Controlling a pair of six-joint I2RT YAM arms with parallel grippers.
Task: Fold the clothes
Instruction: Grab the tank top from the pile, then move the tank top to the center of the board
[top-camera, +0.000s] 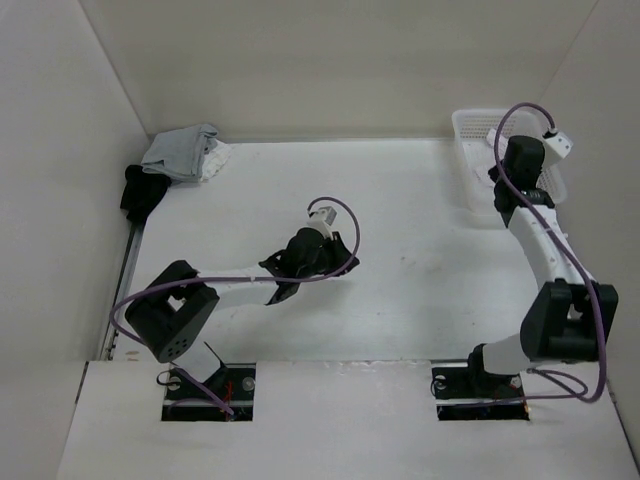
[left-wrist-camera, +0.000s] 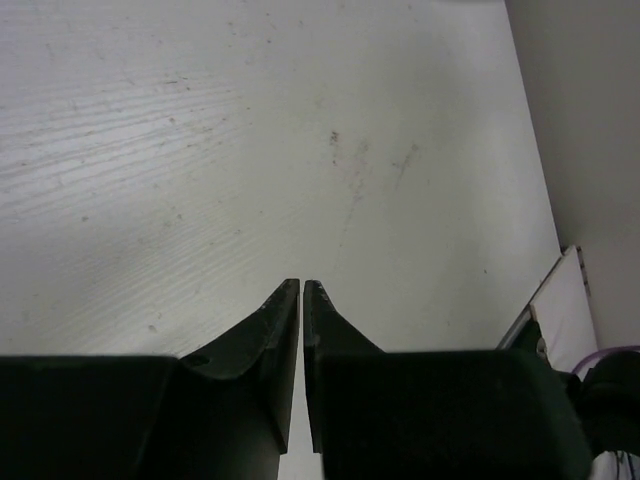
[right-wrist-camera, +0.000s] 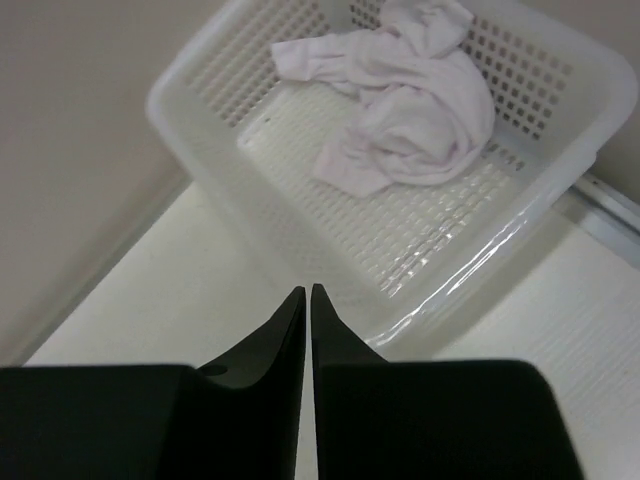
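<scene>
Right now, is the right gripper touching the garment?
Apart. The right wrist view shows bare floor of the basket between the right gripper and the garment.

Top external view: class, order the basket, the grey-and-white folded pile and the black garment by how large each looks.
1. basket, largest, though partly hidden.
2. grey-and-white folded pile.
3. black garment, smallest.
</scene>
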